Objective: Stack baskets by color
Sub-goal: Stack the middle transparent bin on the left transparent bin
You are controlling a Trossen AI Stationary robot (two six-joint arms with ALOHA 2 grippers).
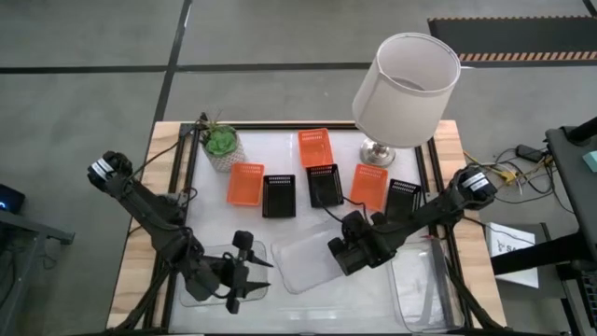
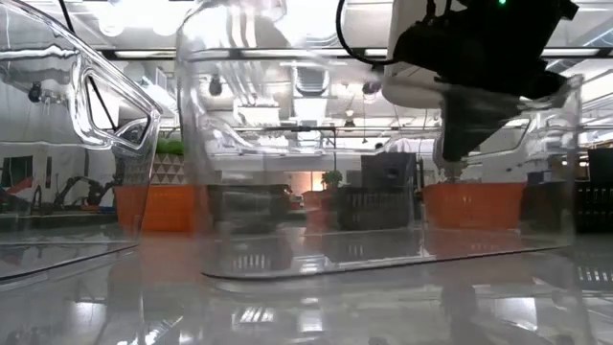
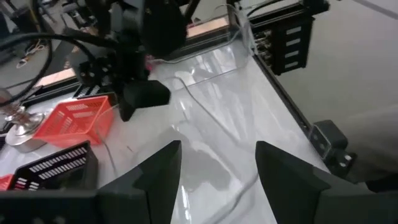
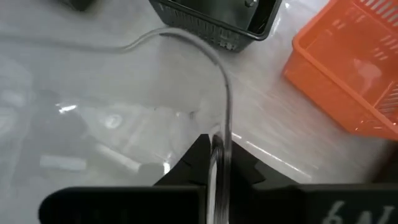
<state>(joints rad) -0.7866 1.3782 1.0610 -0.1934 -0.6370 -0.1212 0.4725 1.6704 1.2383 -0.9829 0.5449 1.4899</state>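
A: While you tag, quick rundown. The right gripper [image 1: 341, 254] sits just below center of the high view, pinched on the right rim of the middle clear tray [image 1: 303, 259]; the right wrist view shows its fingers [image 4: 200, 155] clamped on that thin wall.

B: Left one?

A: The left gripper [image 1: 244, 271] is lower left of the high view, fingers partly open, holding nothing, over the left clear tray [image 1: 198, 291]. Third clear tray [image 1: 424, 294] lies lower right.

B: Baskets?

A: Row across mid-frame. Left orange basket [image 1: 245, 185], then a black basket [image 1: 279, 195], second black basket [image 1: 324, 184], right orange basket [image 1: 368, 186], and a third black basket [image 1: 403, 198] at the row's right end. Another orange basket [image 1: 315, 147] sits above the second black one. All separate, none nested.

B: Extras?

A: Potted plant [image 1: 222, 146] upper left of the table [image 1: 159, 168], white lampshade [image 1: 407, 77] upper right. Low view is mostly clear tray walls, orange and black baskets behind them.
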